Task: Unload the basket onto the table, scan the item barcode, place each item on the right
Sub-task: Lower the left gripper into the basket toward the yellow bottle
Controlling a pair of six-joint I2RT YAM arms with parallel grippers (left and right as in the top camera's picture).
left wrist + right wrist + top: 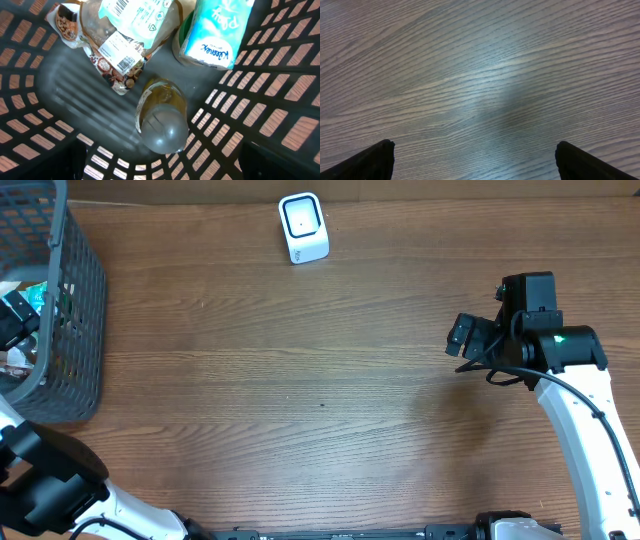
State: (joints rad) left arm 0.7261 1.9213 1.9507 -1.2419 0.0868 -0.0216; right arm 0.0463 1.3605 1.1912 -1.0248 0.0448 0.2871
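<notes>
right hand [477,162]: fingers spread, holding nothing, above bare desk [480,75]. left hand [16,320]: spread, holding nothing, inside basket [85,290], over bottle [162,117]. beyond bottle: packet [117,55], 2 barcode labels facing up; tissue pack [215,30]. scanner [303,227]: far desk edge.

Looks like a shop checkout mock-up: small white barcode scanner [303,227] at twelve o'clock on the wood-grain table [320,410], dark grey plastic mesh shopping basket [80,330] of barcoded groceries [120,55] at nine o'clock.
</notes>
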